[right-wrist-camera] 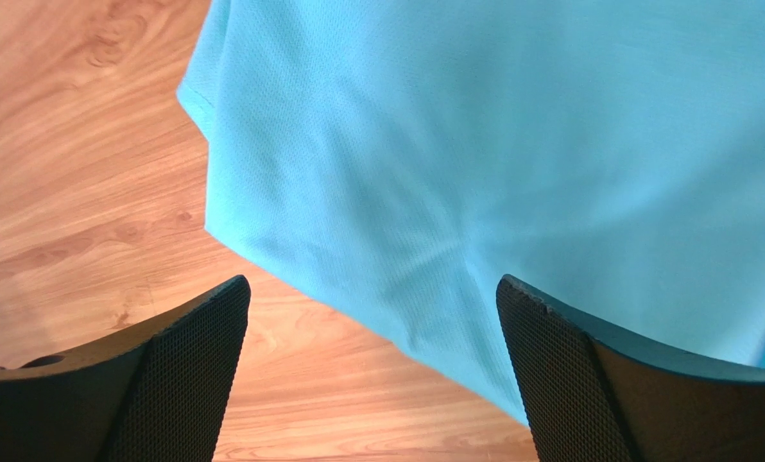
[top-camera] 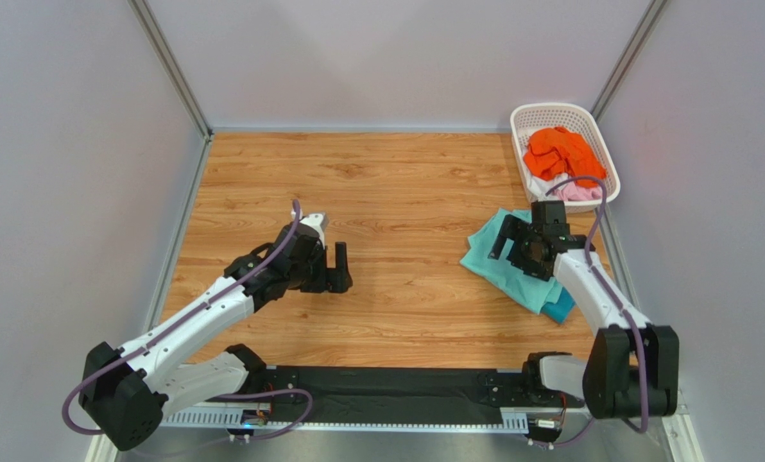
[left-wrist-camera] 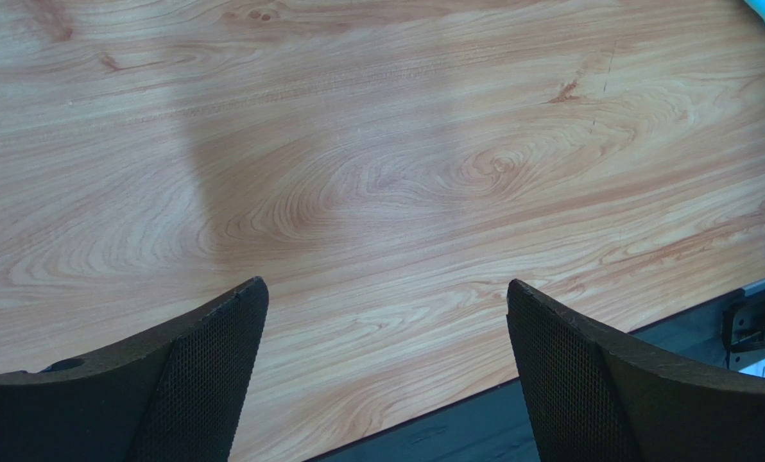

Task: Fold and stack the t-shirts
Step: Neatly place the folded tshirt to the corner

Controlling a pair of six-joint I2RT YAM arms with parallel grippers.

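A folded mint green t-shirt (top-camera: 497, 260) lies on the wooden table at the right, with a darker teal blue t-shirt (top-camera: 559, 309) showing under its near edge. My right gripper (top-camera: 514, 243) is open just above the mint shirt; the cloth (right-wrist-camera: 512, 144) covers the upper right of its wrist view and nothing is between the fingers. An orange t-shirt (top-camera: 560, 154) sits in the white basket (top-camera: 534, 115) over pink (top-camera: 579, 192) and white cloth. My left gripper (top-camera: 339, 270) is open and empty over bare wood (left-wrist-camera: 377, 192) near the table's middle.
The white lattice basket stands at the far right corner. Grey walls enclose the table on three sides. A black rail (top-camera: 396, 390) with the arm bases runs along the near edge.
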